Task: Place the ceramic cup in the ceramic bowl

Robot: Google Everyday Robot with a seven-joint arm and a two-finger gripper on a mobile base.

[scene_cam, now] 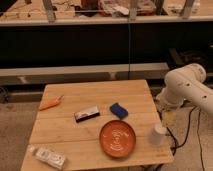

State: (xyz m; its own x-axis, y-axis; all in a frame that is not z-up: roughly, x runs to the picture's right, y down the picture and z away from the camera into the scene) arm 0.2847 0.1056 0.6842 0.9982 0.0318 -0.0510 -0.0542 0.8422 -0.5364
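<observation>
In the camera view we look down on a square wooden table (95,92) standing on a speckled floor, with dark shelving running across the back. The ceramic bowl (117,138) sits flat near the front edge, a little right of the middle, its orange-red inside and pale swirl turned up towards us. It holds nothing.

The ceramic cup (158,135) stands upright at the table's right edge, just beside the bowl on its right, with a narrow strip of bare wood between the two (so it is not in the bowl). The robot's white arm (186,84) comes in from the right side, its large rounded joint hanging beyond the table's corner. Below that joint the gripper (163,119) reaches down at the right edge, directly above and just behind the cup. It is open and not clasping the cup, though cup and gripper are both pale and merge there.

Behind the bowl lies a small blue block (118,110), near but not touching its rim. To the left of the block rests a dark flat packet (86,114) with a light band, set at a slight angle. Further left, near the table's left edge, lies an orange carrot-like thing (51,103). At the front left corner lies a clear wrapped packet (49,156), well apart from the bowl. Dark cables (176,141) trail on the floor to the right of the table.
</observation>
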